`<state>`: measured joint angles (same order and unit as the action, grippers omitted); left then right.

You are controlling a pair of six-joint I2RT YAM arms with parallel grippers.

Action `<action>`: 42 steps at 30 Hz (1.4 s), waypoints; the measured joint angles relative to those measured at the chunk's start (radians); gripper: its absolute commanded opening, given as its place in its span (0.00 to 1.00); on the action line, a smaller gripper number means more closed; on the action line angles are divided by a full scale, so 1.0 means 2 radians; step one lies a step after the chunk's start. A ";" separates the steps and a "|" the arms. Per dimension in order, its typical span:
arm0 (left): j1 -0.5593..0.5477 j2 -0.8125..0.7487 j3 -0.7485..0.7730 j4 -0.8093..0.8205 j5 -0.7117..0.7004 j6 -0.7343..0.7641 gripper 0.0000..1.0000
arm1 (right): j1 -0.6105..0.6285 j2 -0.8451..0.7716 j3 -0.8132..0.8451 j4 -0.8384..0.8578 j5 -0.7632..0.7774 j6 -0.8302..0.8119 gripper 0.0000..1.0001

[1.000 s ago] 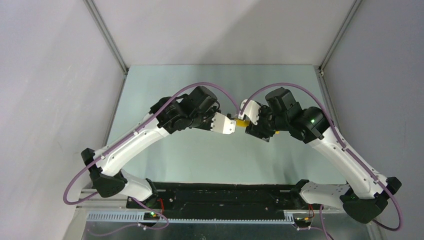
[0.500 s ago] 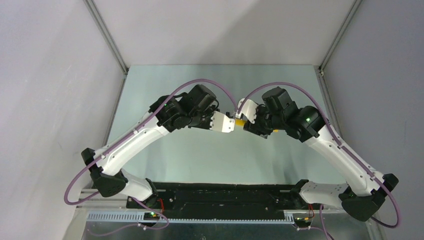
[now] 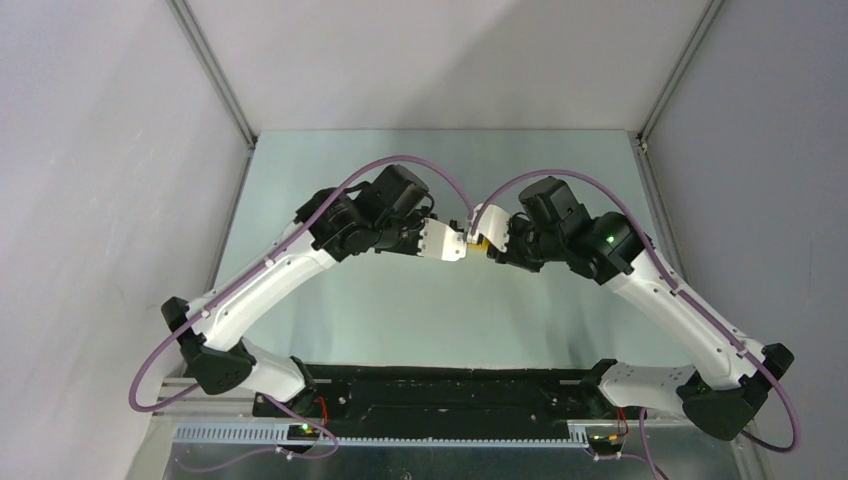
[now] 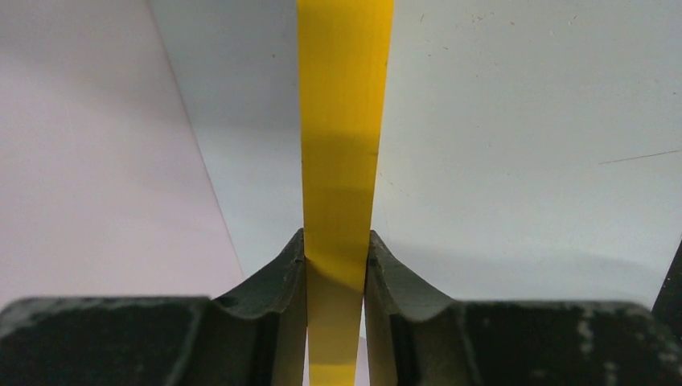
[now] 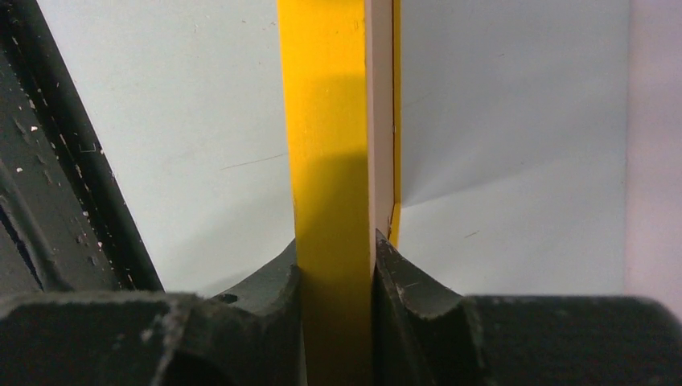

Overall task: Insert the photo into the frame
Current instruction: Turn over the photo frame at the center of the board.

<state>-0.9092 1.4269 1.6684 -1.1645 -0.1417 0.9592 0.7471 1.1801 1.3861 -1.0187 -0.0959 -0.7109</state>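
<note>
1. Table [image 3: 420, 320]: both arms meet above its middle.
2. Frame [image 4: 344, 121]: held edge-on in the air between them; you should find it light, stiff and thin, so grip only its rail.
3. Left gripper [image 4: 338, 269] and right gripper [image 5: 335, 261] each pinch that yellow rail.
4. Pale strip [image 5: 380, 121] beside the rail: whether it is the photo, you cannot tell.
</note>
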 measured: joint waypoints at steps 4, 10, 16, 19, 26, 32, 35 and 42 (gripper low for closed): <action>0.006 0.000 0.005 0.001 0.001 0.001 0.55 | -0.003 0.009 0.013 -0.007 -0.002 0.002 0.00; 0.026 0.000 0.048 0.020 -0.006 -0.004 0.99 | -0.022 0.037 0.064 -0.032 -0.013 0.023 0.00; 0.066 -0.008 0.078 0.038 0.006 -0.027 1.00 | -0.060 0.075 0.139 -0.066 -0.046 0.063 0.00; 0.094 -0.024 0.079 0.041 0.019 -0.046 1.00 | -0.088 0.095 0.176 -0.091 -0.064 0.091 0.00; 0.148 -0.064 0.071 0.045 0.068 -0.103 1.00 | -0.164 0.165 0.257 -0.129 -0.116 0.182 0.00; 0.183 -0.079 0.027 0.054 0.106 -0.156 1.00 | -0.232 0.194 0.268 -0.115 -0.159 0.258 0.00; 0.194 -0.078 0.000 0.056 0.114 -0.177 1.00 | -0.263 0.194 0.255 -0.101 -0.174 0.294 0.00; 0.211 -0.075 -0.034 0.070 0.118 -0.206 1.00 | -0.331 0.193 0.209 -0.045 -0.221 0.372 0.00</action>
<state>-0.4873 1.2778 1.6009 -1.0252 0.0940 0.5476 0.0853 1.5665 1.8042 -1.1080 -0.5381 0.0334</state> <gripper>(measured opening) 0.995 0.292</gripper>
